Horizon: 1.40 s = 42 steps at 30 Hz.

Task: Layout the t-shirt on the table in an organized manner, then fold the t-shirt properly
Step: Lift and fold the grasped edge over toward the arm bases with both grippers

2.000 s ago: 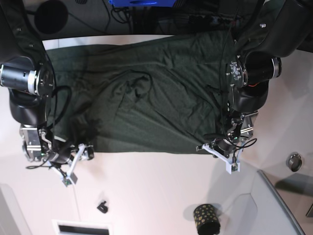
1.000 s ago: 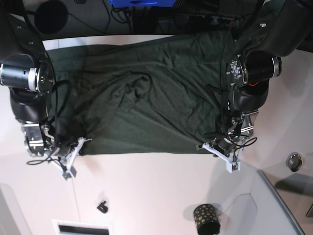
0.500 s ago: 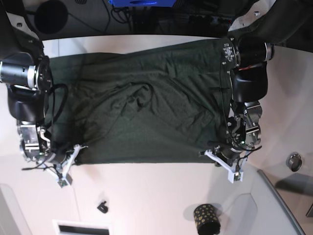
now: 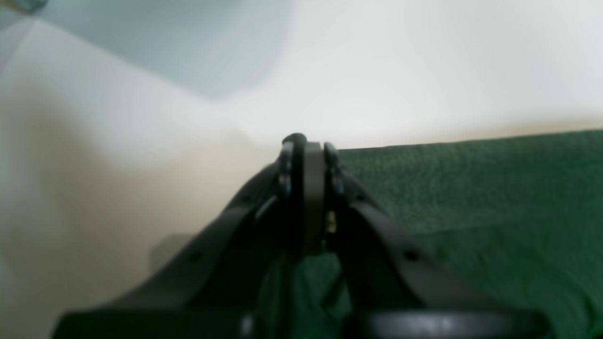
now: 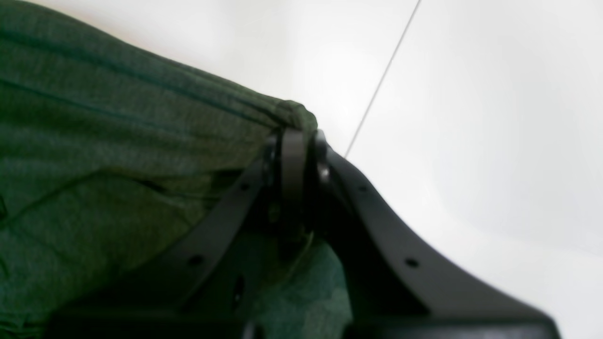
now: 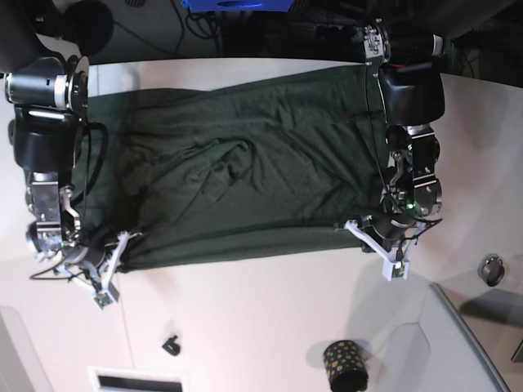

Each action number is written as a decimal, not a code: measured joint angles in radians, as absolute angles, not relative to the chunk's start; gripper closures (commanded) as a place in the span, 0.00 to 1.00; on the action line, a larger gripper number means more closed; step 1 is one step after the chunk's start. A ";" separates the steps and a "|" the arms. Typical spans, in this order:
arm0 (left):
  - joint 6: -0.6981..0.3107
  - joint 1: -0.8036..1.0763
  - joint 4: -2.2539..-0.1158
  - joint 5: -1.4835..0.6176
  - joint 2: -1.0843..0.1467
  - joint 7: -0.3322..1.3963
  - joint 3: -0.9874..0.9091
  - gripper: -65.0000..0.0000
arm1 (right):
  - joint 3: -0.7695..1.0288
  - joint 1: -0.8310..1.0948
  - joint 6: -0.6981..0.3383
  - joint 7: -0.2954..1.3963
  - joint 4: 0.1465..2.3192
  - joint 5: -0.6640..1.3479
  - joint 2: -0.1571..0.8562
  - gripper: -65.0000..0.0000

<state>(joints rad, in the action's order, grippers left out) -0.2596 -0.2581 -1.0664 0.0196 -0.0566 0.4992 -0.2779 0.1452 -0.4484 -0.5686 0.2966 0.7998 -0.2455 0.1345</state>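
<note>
Vs. the earlier frames, both arms have risen slightly and the dark green jersey t-shirt [image 6: 237,188] lies much as before on the smooth white tabletop [image 6: 261,327], centre wrinkles remaining. Left gripper [image 4: 306,155] & right gripper [image 5: 292,141]: jaws pinching the shirt's hem corners. Wrist views blurred; far shirt edge partly hidden behind the arms.
</note>
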 measured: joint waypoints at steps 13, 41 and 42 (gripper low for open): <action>-0.262 -0.037 -1.376 0.019 -0.024 0.566 -0.274 1.00 | 0.147 -0.327 -0.630 0.362 1.007 -0.243 0.140 1.00; -0.262 0.206 -1.645 -0.200 -0.059 0.663 -0.273 1.00 | 0.149 -0.045 -0.628 0.474 1.353 -0.242 0.140 1.00; -0.262 0.209 -1.654 -0.200 -0.059 0.663 -0.273 1.00 | 0.149 -0.040 -0.629 0.471 1.361 -0.242 0.139 1.00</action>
<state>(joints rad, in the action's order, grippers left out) -0.2619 0.2089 -1.6539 -0.1997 -0.0589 0.6628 -0.2733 0.1486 -0.0402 -0.6292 0.4709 1.3613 -0.2417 0.1394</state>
